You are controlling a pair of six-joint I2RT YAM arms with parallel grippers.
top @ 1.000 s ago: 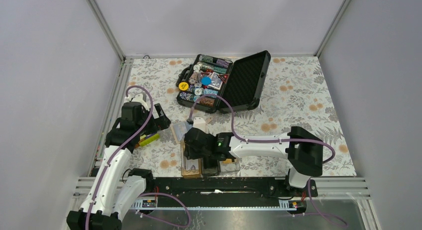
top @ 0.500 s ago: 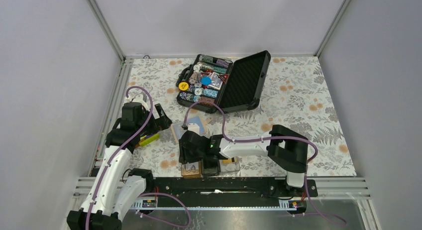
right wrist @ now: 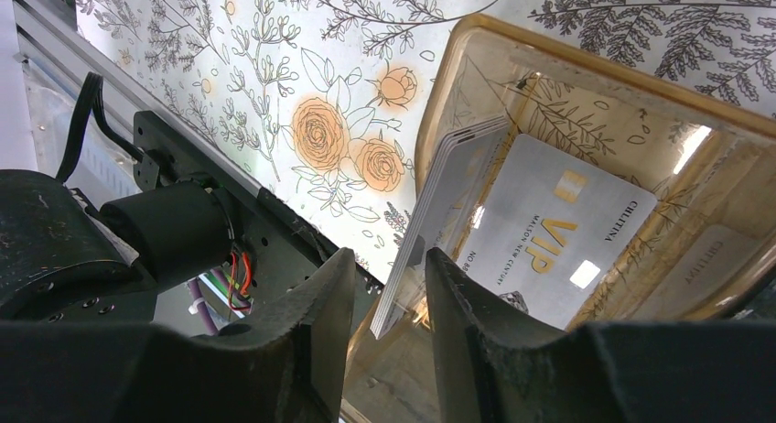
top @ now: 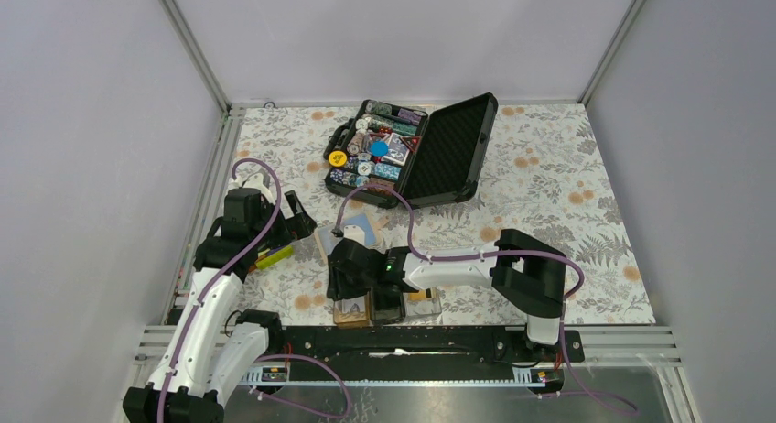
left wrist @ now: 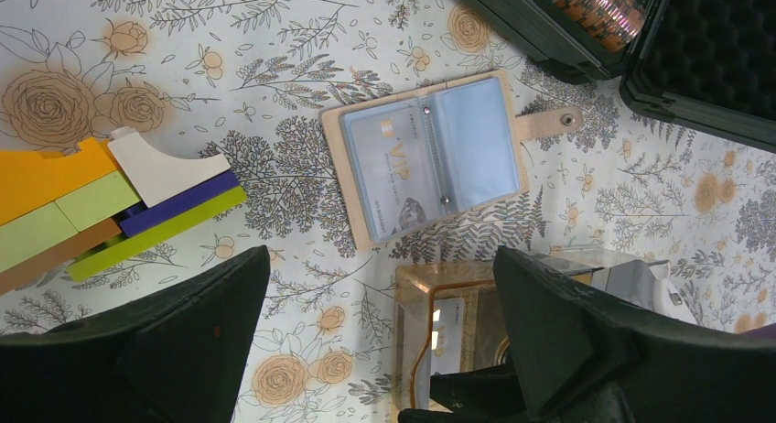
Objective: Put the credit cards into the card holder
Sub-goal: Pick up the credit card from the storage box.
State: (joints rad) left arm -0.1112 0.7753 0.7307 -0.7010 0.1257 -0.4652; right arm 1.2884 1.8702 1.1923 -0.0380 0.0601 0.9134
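Right gripper (right wrist: 389, 286) straddling a thin stack of silver plastic credit cards (right wrist: 439, 212), tilted on edge at the 9 o'clock side of the amber-tinted plastic box, at 6 o'clock on the floral-print worktop (top: 567, 185); jaws either side, pinching or slack impossible to tell. Left gripper (left wrist: 384, 276) idle at 9 o'clock, jaws spread wide on nothing. Likely trouble: toppling outward over the rim, or fanning crookedly across the flat silver VIP card (right wrist: 558, 231) at 3 o'clock, from an askew lift-off or a jaw snagging a card edge.
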